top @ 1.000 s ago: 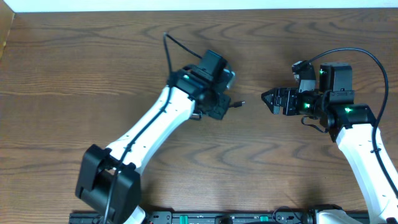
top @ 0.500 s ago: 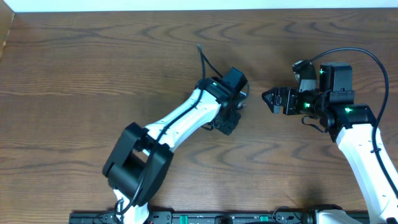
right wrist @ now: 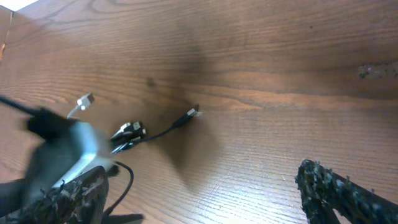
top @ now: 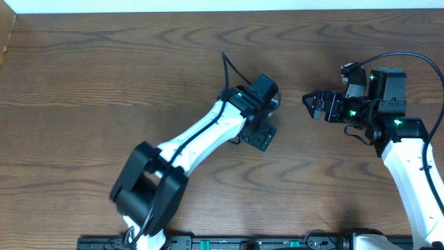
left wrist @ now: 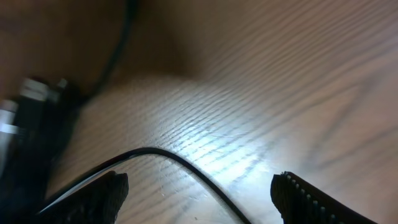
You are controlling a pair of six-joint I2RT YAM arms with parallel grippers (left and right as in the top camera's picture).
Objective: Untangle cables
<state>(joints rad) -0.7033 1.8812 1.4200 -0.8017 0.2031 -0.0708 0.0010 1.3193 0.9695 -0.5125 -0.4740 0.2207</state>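
Over the last second the left arm (top: 201, 135) has swung in toward the middle of the tabletop (top: 90, 62), and the left tool (left wrist: 199, 186) has spread its fingers wide. We read that as letting go of the black cable (left wrist: 163, 153), which lies loose on the wood and arcs between the parted fingers, clamped by neither. The right arm (top: 406, 149) has drawn back slightly, and the right tool (top: 312, 105) gapes empty, facing the left one. In the right wrist view a plug of the white cable (right wrist: 83, 100) lies near the black plugs, so we judge the cords not yet apart. The left arm stretches diagonally forward, its tool low over the wood, hiding both cables from overhead
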